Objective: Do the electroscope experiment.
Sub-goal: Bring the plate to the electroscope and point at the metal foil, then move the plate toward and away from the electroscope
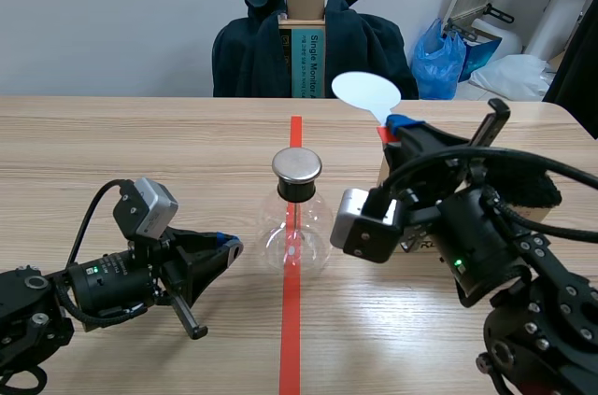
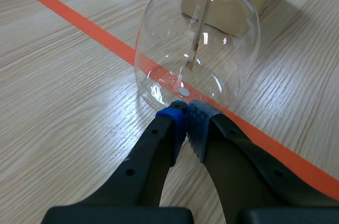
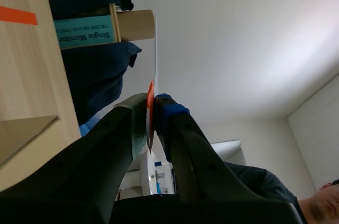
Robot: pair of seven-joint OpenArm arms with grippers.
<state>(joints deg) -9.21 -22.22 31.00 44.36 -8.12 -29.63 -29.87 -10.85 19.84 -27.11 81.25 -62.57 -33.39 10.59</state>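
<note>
The electroscope (image 1: 296, 227) is sitting in the middle. I am clamping the white paddle (image 1: 366, 91) in my right pincer (image 3: 152, 108) to charge it; left pincer (image 2: 186, 110) is pressed together.

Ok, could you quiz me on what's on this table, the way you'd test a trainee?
1. True or false: the left tool is shut on nothing, its tips close to the base of the glass flask.
2. What holds the white paddle up in the air? A) the left tool B) the right tool C) nothing, it lies on the table
3. Fill in: the flask stands on the tape line, whose colour is ____.

Key: 1 true; 2 B; 3 orange-red.
</note>
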